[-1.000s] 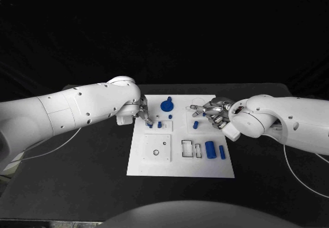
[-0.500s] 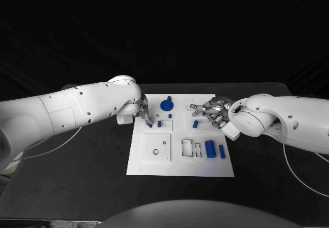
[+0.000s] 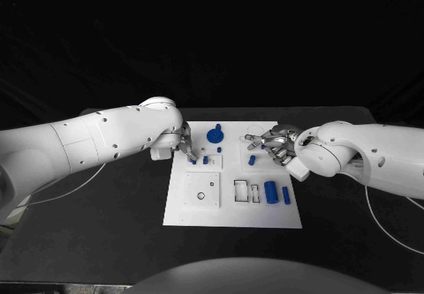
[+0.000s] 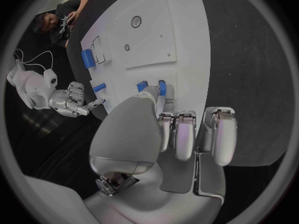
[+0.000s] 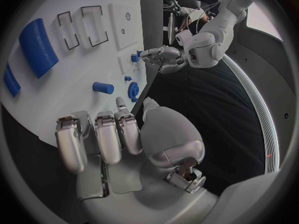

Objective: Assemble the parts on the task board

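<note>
Task board point(image 3: 265, 215): hovering over the far-left pegs, hardly moving

Reaching in with the left hand point(image 3: 185, 147) over the board's far left corner, fingertips point(image 4: 161, 100) coming down right at two small blue pegs point(image 4: 142, 86) standing side by side. Touching or pinching one of them, possibly; not being able to tell from either wrist view whether anything is truly gripped, since thumb and finger are crowding both pegs at once. Keeping the remaining fingers loosely curled over the board's edge.

Holding the right hand point(image 3: 272, 146) above the board's far right side, fingers apart and carrying nothing, one finger pointing toward a short blue peg point(image 5: 102, 88) lying near it and the blue toothed knob point(image 3: 215, 135) beyond.

Leaving a large blue cylinder point(image 3: 271, 192) and a thin blue bar point(image 3: 286, 196) lying loose near the right edge, just beside two empty rectangular slots point(image 3: 241, 191). Leaving the square white plate point(image 3: 202, 190) with its small hole untouched on the near left.

Changing almost nothing over the last second: keeping both hands in the same places, shifting no part on the board. Judging from that, probably working slowly at seating or securing a peg rather than travelling between steps. Still waiting on most of the job, with the cylinder and bar sitting outside their slots.
</note>
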